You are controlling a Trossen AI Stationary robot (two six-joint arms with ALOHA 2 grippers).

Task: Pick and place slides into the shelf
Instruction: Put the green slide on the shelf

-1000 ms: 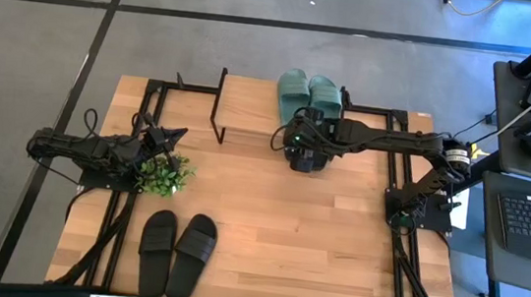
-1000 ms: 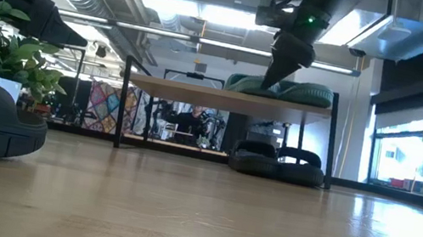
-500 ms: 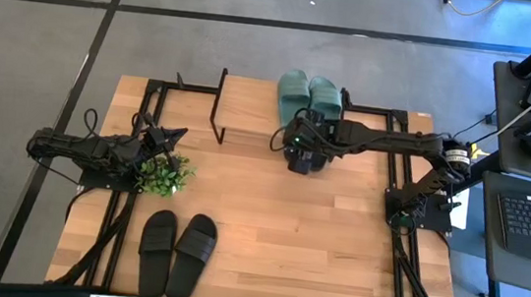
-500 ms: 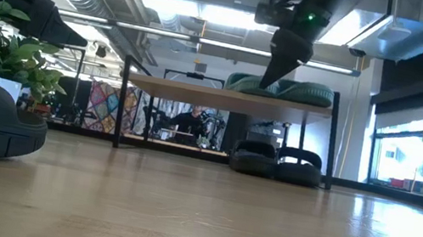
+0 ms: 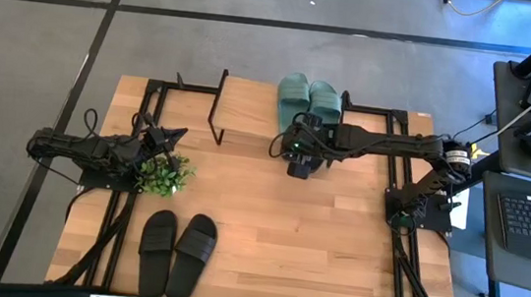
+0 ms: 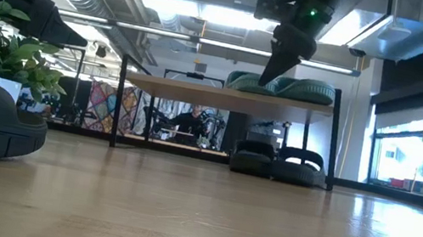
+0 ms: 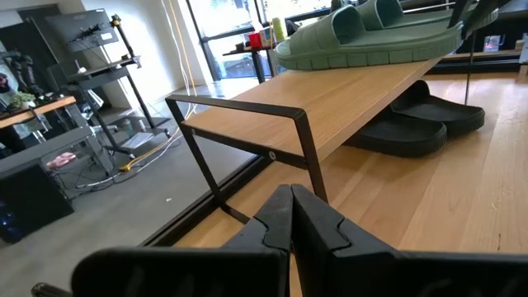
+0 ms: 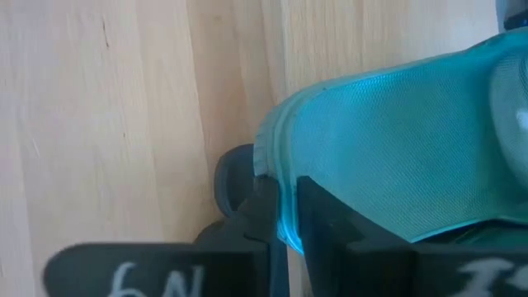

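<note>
1. Nearest, at about 7 o'clock on the wooden table [image 5: 333, 255], a matte black pair [image 5: 177, 249] of slides lies side by side on the bare planks, each with one wide strap and a rounded sole.
2. Next, at 9 o'clock, the left gripper [image 5: 174, 136] waits just beside a small leafy green plant [image 5: 164, 173]; in its wrist view the two dark fingers [image 7: 318, 227] press together with no gap and hold nothing.
3. Toward 12 o'clock stands the shelf [image 5: 249, 112], a light wooden plank on thin black metal legs.
4. On its top, at the right end, rests the sage-green pair [image 5: 309, 94], ribbed along the sole edges and lying side by side.
5. Under the plank, on the table, sits a second black pair [image 6: 277, 161], seen in the low view below the green ones.
6. The right gripper [image 5: 301, 157] is at the near edge of the shelf's right end, its tip at the heel of the left-hand green slide [image 8: 396, 148]; in its wrist view the fingers [image 8: 318, 219] are drawn close on either side of that slide's thin ribbed rim, pinching it.
7. Farthest, in the low view, a person [image 6: 190, 121] sits in the room beyond the shelf.
</note>
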